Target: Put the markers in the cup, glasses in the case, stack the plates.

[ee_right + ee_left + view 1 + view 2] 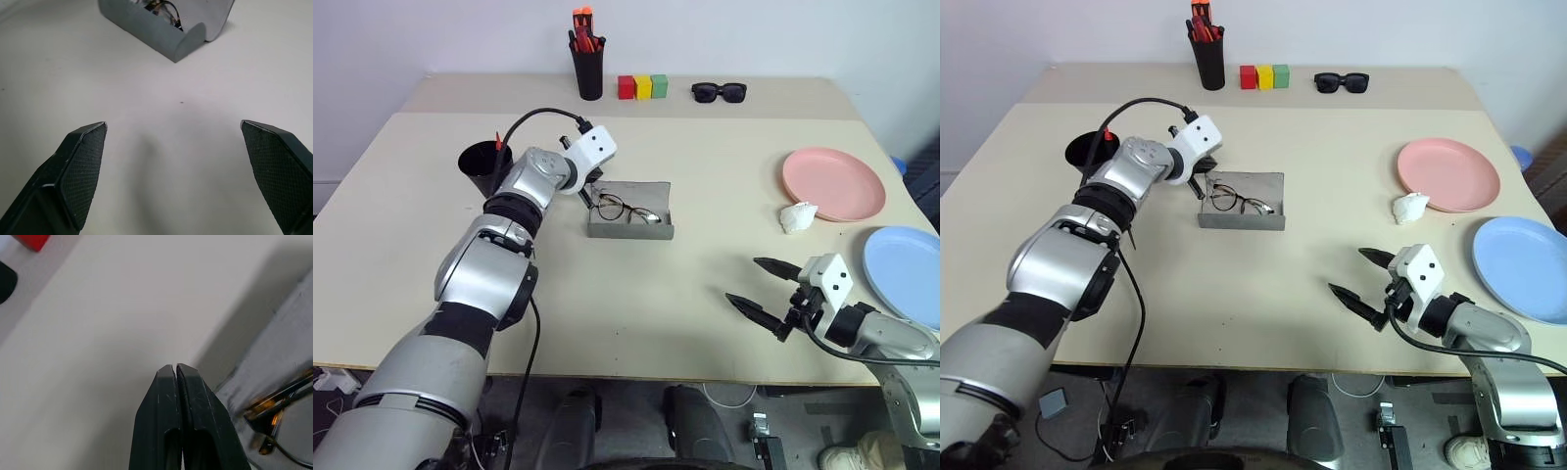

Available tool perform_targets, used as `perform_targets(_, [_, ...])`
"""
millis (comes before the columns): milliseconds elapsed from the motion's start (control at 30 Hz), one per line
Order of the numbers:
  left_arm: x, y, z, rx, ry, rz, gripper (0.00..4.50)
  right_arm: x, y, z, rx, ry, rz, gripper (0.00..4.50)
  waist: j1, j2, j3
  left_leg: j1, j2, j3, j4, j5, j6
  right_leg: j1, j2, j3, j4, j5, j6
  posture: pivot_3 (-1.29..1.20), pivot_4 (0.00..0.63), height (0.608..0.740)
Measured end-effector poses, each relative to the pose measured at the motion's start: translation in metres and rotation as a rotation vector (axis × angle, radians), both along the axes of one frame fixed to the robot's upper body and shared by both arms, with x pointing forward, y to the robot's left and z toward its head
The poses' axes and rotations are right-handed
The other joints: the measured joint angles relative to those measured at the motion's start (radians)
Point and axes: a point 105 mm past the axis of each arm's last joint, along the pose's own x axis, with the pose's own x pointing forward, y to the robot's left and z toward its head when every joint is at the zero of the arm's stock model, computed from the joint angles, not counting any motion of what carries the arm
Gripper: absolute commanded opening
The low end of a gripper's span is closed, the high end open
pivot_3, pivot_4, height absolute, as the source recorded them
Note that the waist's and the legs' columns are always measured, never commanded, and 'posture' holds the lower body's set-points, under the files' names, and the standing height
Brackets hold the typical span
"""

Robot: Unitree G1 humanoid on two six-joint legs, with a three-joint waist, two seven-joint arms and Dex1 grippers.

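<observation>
Nearest in the head views is the right gripper (763, 286), at about five o'clock over the bare front of the table (636, 313), its two black fingers spread wide with nothing between them. At three o'clock the light blue plate (906, 272) lies at the table's right edge, the salmon pink plate (832, 183) just beyond it towards two o'clock, a small white crumpled object (798, 216) beside the pink one. Near the centre the grey case (629, 211) lies open with the glasses (626, 209) inside; the left gripper (586, 193) is at the case's left end. At ten o'clock stands the black cup (485, 168) with a red-capped marker (498, 143) in it. Along the far edge at twelve o'clock are a pen holder (588, 70) of orange-red pens, three coloured blocks (642, 87) and black sunglasses (719, 92). The left wrist view shows its fingers (166, 426) pressed together, empty, beside the case's wall and the glasses' frame. The right wrist view shows its fingers (83, 171) far apart over bare table, the open case beyond.
</observation>
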Motion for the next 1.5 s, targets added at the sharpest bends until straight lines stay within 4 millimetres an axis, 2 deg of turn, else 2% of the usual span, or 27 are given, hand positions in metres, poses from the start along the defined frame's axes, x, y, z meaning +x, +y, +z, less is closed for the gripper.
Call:
perform_targets(367, [-0.008, -0.008, -0.002, 0.008, 0.05, -0.123, 0.04, 0.0, 0.001, 0.008, 0.019, -0.033, -0.025, 4.5, 0.002, 0.0, 0.0, 0.0, 0.0, 0.0, 0.0, 0.0, 0.0, 0.0, 0.0, 0.0, 0.0, 0.0, 0.0, 0.0, 0.15, 0.74])
perform_targets(667, [0.0, -0.001, 0.01, 0.008, -0.033, -0.053, 0.04, 0.01, 0.007, 0.022, 0.035, -0.072, -0.006, 4.5, 0.002, 0.0, 0.0, 0.0, 0.0, 0.0, 0.0, 0.0, 0.0, 0.0, 0.0, 0.0, 0.0, 0.0, 0.0, 0.0, 0.15, 0.74])
perform_targets(933, [0.0, -0.009, 0.007, 0.027, -0.042, -0.062, 0.04, 0.012, 0.007, 0.023, 0.045, -0.065, -0.015, 4.5, 0.002, 0.0, 0.0, -0.001, 0.0, -0.001, 0.001, 0.0, 0.0, 0.0, 0.0, 0.0, 0.001, 0.0, 0.0, 0.0, 0.15, 0.74])
perform_targets(1033, [-0.006, -0.021, 0.001, 0.014, 0.008, -0.117, 0.04, 0.01, 0.006, 0.021, 0.045, -0.058, -0.017, 4.5, 0.002, 0.0, 0.0, -0.001, 0.0, -0.001, 0.001, 0.0, 0.0, 0.0, 0.0, 0.0, 0.001, 0.0, 0.0, 0.0, 0.15, 0.74])
perform_targets(1233, [-0.015, -0.024, -0.001, -0.07, 0.116, -0.179, 0.04, 0.008, 0.005, 0.018, 0.044, -0.051, -0.019, 4.5, -0.003, 0.0, 0.0, 0.0, 0.0, -0.001, 0.001, 0.0, 0.0, 0.0, 0.0, 0.0, 0.001, 0.0, 0.0, 0.0, 0.15, 0.74])
perform_targets(1500, [-0.036, -0.013, 0.001, -0.199, 0.361, -0.289, 0.04, 0.007, 0.005, 0.019, 0.043, -0.064, -0.016, 4.5, -0.003, 0.0, 0.0, 0.0, 0.0, -0.001, 0.001, 0.0, 0.0, 0.0, 0.0, 0.0, 0.002, 0.0, 0.0, 0.0, 0.15, 0.74])
